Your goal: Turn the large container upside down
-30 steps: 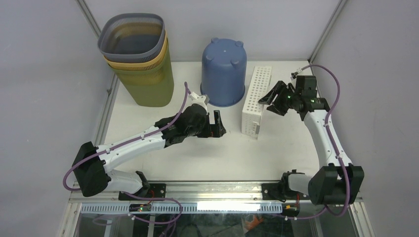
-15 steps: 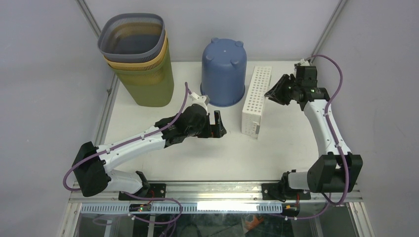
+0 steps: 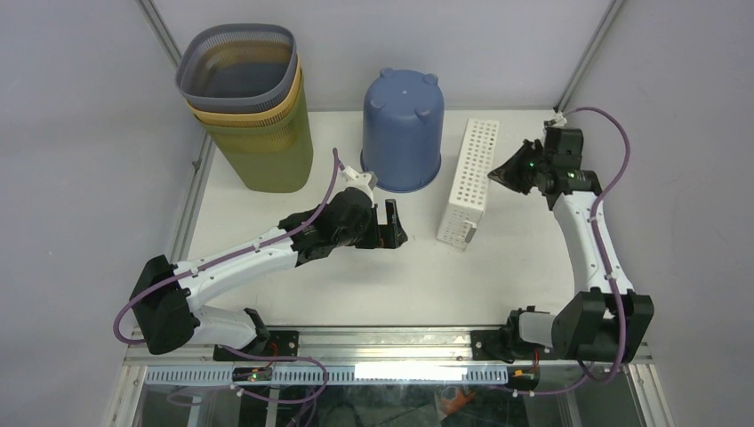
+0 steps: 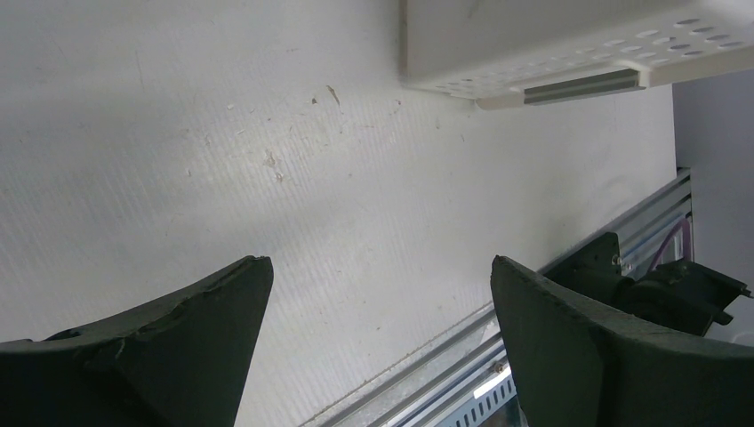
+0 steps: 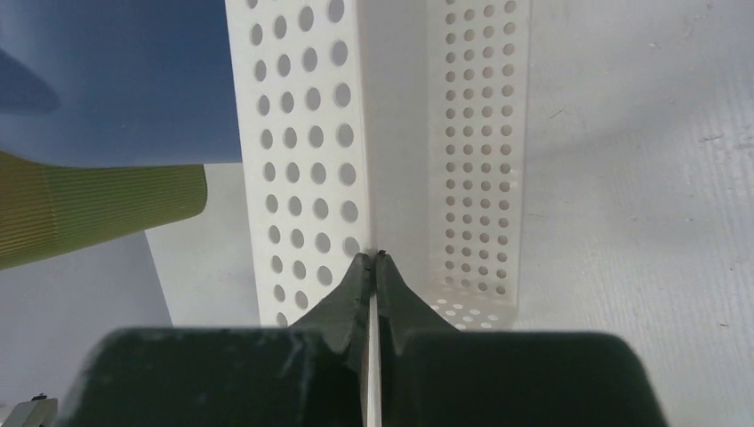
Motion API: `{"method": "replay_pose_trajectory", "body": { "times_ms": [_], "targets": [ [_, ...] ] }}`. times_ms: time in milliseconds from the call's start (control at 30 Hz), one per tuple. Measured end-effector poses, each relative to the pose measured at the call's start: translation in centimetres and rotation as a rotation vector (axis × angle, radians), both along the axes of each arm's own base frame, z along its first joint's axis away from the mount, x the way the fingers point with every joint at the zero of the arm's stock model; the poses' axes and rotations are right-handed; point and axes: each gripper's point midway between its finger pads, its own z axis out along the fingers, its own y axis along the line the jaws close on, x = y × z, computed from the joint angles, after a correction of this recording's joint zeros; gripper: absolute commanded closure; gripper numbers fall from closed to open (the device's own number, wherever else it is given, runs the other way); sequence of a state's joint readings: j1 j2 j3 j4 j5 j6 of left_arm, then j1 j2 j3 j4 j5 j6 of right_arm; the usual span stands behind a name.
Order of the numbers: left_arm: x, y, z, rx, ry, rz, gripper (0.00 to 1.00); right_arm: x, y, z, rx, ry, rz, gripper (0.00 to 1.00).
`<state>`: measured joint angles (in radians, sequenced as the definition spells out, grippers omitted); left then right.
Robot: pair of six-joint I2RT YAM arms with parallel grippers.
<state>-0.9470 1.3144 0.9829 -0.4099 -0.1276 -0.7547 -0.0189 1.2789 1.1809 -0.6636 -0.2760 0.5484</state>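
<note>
The large container, a long white perforated basket (image 3: 468, 181), stands on the table right of centre and leans over, its open side toward the right arm. My right gripper (image 3: 500, 175) is shut on the thin edge of the basket's upper long wall; in the right wrist view the right gripper (image 5: 374, 258) pinches that white edge, with the basket's holed walls (image 5: 302, 133) running away ahead. My left gripper (image 3: 391, 222) hovers open over bare table just left of the basket's near end. In the left wrist view the left gripper (image 4: 382, 267) holds nothing, and the basket's end (image 4: 533, 44) is at the top.
An upturned blue bucket (image 3: 402, 129) stands close behind and left of the basket. Stacked grey, yellow and olive bins (image 3: 253, 107) fill the back left corner. Frame posts and walls border the table, with the metal rail (image 3: 382, 338) at the near edge.
The right gripper closed on the basket's wall edge and drew back to the right. The basket's top swung right and it now leans. The left arm has not moved.
</note>
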Motion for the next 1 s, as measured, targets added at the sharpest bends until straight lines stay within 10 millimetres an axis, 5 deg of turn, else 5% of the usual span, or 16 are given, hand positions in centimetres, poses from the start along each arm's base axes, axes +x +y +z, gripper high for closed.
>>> {"method": "replay_pose_trajectory", "body": {
  "times_ms": [200,433,667,733,1000],
  "targets": [
    [-0.1,0.0,0.0,-0.001,0.001,-0.005,0.01,-1.0,-3.4,-0.7,0.12,-0.045,-0.106,1.0],
    [-0.1,-0.1,0.0,0.002,-0.003,-0.011,0.01,-1.1,-4.7,-2.0,0.28,-0.098,-0.16,1.0],
    [0.0,-0.2,0.0,0.002,-0.009,-0.015,0.01,-3.8,-5.8,-8.7,0.296,0.127,-0.268,1.0],
    [0.0,-0.2,0.0,0.002,-0.009,-0.015,0.01,-4.1,-6.1,-9.3,0.286,0.152,-0.283,1.0],
    [0.0,-0.2,-0.1,0.007,-0.012,-0.021,0.01,-3.9,-9.0,-9.1,0.137,0.203,-0.353,0.48]
  ]
}}
